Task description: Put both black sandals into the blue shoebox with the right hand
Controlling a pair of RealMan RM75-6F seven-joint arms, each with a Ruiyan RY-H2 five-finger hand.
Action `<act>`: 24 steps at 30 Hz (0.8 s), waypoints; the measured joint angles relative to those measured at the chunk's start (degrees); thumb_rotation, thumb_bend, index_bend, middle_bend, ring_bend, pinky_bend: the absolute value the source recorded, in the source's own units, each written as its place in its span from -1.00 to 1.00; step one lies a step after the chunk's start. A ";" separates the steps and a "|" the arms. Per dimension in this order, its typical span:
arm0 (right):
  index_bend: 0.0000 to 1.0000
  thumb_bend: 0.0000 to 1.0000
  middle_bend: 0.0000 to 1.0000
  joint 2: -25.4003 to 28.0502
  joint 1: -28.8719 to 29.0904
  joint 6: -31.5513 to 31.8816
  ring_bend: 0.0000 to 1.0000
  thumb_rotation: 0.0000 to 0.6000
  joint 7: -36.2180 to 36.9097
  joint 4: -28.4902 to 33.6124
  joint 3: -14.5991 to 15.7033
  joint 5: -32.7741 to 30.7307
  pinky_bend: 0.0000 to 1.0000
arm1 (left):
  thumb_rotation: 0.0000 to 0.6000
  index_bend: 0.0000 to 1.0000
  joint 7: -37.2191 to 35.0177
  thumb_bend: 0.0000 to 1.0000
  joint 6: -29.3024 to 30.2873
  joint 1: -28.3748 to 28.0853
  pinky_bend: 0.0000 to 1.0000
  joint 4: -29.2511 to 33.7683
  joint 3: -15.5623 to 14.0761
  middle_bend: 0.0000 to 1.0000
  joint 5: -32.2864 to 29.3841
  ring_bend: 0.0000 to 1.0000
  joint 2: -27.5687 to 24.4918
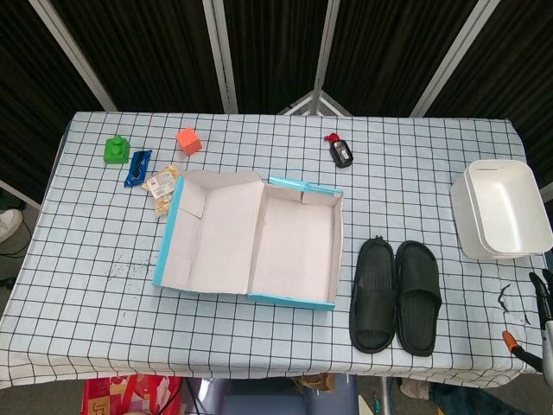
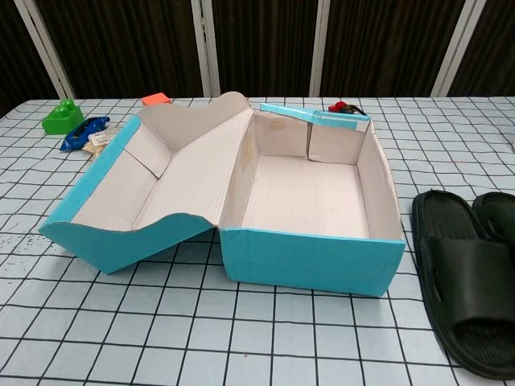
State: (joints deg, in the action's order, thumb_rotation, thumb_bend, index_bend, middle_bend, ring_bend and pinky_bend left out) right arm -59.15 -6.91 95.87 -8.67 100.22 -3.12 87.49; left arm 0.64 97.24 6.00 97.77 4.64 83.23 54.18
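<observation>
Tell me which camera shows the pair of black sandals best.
The head view: both black sandals lie whole, side by side right of the blue shoebox. The chest view crops them at the frame's right edge.

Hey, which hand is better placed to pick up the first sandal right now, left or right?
Right. The right hand shows at the table's right edge, on the sandals' side of the blue shoebox. The left hand isn't in either view.
</observation>
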 measured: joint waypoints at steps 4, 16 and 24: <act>-0.84 -0.61 -0.88 -0.09 -0.02 0.00 -0.84 1.00 -0.32 0.02 0.11 0.12 -0.66 | 1.00 -0.99 -0.08 -0.26 -0.04 -0.07 -0.94 -0.04 -0.06 -1.00 0.28 -1.00 -0.06; -0.84 -0.64 -0.90 0.58 -0.15 -1.98 -0.84 1.00 1.97 2.39 1.97 0.87 -0.71 | 1.00 -0.99 -0.32 -0.26 0.64 0.31 -0.94 0.52 -0.17 -1.00 0.57 -1.00 -0.24; -0.84 -0.71 -0.90 -2.82 -0.36 -1.94 -0.84 1.00 -0.50 4.14 2.90 2.36 -0.71 | 1.00 -0.99 -0.20 -0.26 0.97 0.65 -0.94 1.15 -0.68 -1.00 1.37 -1.00 -0.51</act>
State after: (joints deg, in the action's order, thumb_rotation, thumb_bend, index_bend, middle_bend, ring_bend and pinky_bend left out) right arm -61.98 -7.27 93.93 -9.17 104.36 -0.22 89.84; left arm 0.44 98.21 6.65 98.92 3.96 84.60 53.67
